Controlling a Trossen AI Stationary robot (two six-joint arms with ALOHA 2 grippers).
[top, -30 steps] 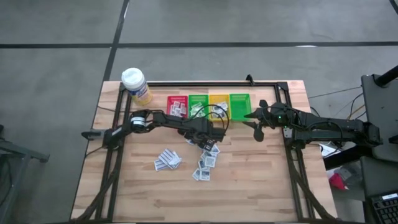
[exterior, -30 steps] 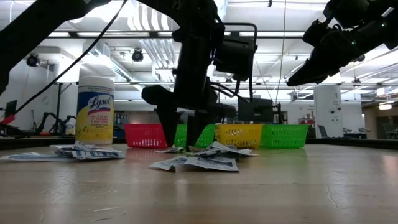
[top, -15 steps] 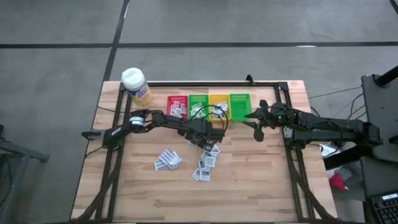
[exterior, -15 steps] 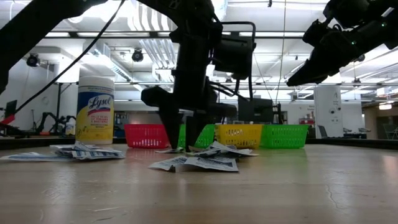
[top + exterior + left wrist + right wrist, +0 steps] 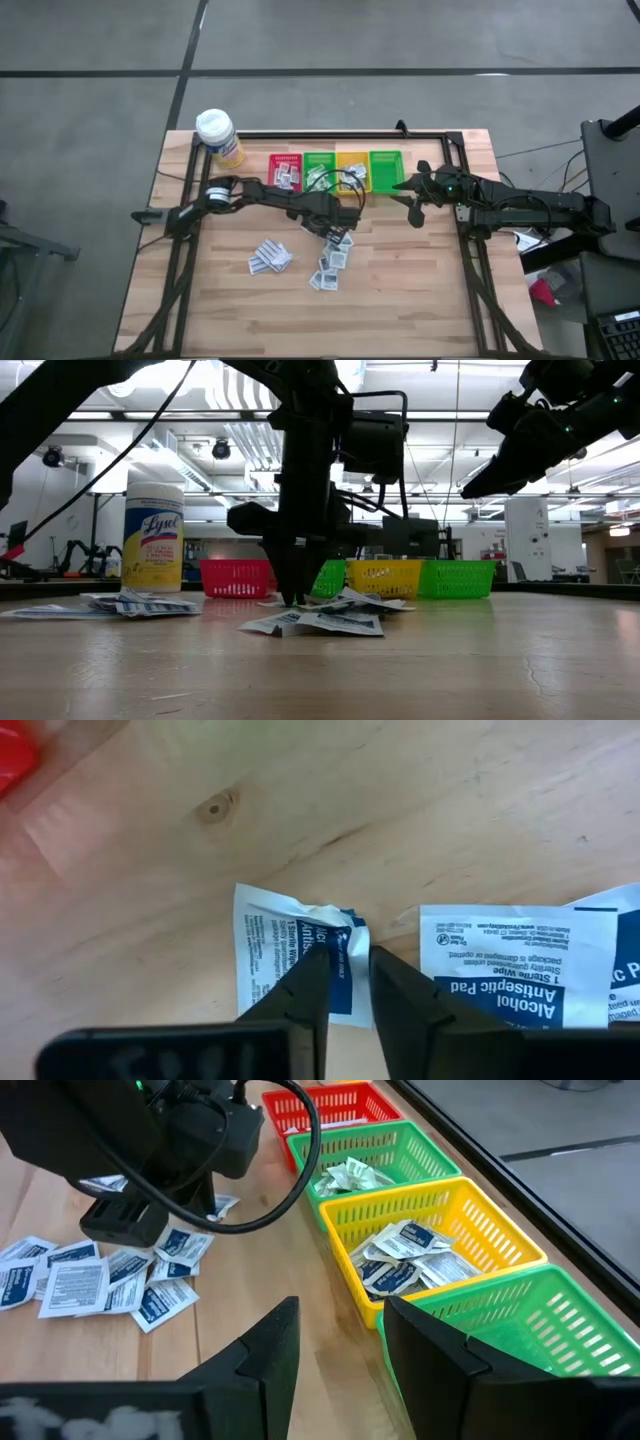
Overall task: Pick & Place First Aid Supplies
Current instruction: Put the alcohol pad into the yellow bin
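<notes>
Left gripper pinches a crumpled sachet on the tabletop, frame centre, below the bins. Right gripper hovers open at right, above the tabletop.

The near half of the tabletop lies bare, open to approach. Farther back, a row of bins and a Lysol canister block the rear edge. Scattered sachets clutter the middle, apparently flat enough to pass over.
</notes>
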